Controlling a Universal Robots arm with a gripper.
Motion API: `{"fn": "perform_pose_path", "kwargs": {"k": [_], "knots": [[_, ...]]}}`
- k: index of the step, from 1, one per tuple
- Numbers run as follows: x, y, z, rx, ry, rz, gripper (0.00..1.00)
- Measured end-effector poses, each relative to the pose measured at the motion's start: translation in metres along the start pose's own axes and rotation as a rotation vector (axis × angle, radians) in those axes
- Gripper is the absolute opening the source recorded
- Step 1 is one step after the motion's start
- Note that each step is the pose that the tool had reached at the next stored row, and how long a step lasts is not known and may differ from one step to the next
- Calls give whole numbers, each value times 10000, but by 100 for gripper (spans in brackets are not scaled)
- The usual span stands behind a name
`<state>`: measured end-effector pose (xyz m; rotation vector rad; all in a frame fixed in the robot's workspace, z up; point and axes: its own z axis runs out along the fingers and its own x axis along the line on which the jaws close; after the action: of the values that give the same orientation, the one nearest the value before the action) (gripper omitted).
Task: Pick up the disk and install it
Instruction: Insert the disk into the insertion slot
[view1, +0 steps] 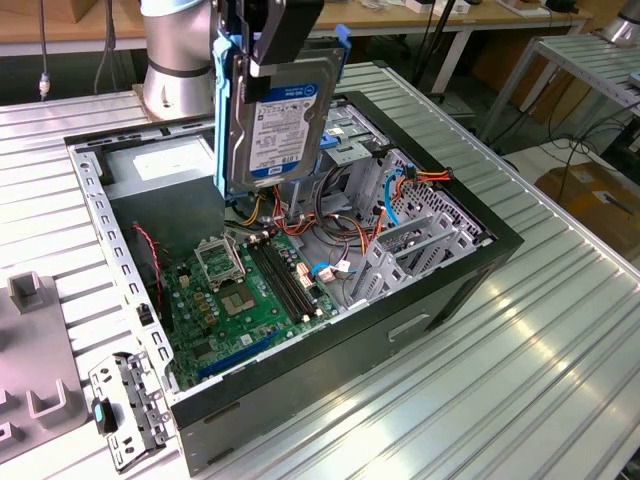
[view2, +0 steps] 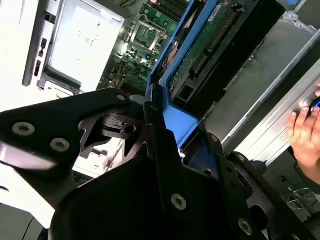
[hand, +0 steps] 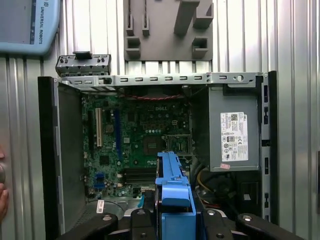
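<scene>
Gripper (view1: 262, 45) was clenched on the disk (view1: 280, 125), gripping the upper end of its blue carrier. Disk hung upright, label side to the exterior camera, over the open computer case (view1: 430, 290) and above the motherboard (view1: 240, 300).

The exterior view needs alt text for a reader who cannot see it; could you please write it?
The gripper holds the disk upright above an open computer case, its green motherboard exposed. The case lies on a ribbed metal table.

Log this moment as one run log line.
end effector: shut on disk | disk: held upright above computer case | install: not done
</scene>
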<state>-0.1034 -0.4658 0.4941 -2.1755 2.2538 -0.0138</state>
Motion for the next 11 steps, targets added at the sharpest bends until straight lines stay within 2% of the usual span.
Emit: {"fn": "perform_pose_path", "kwargs": {"k": [3,6,9,11], "knots": [[98,-3,3,1,-1,0,37],[161,-6,5,1,5,0,37],[192,-17,9,2,32,0,37],[192,-67,12,2,54,0,37]]}}
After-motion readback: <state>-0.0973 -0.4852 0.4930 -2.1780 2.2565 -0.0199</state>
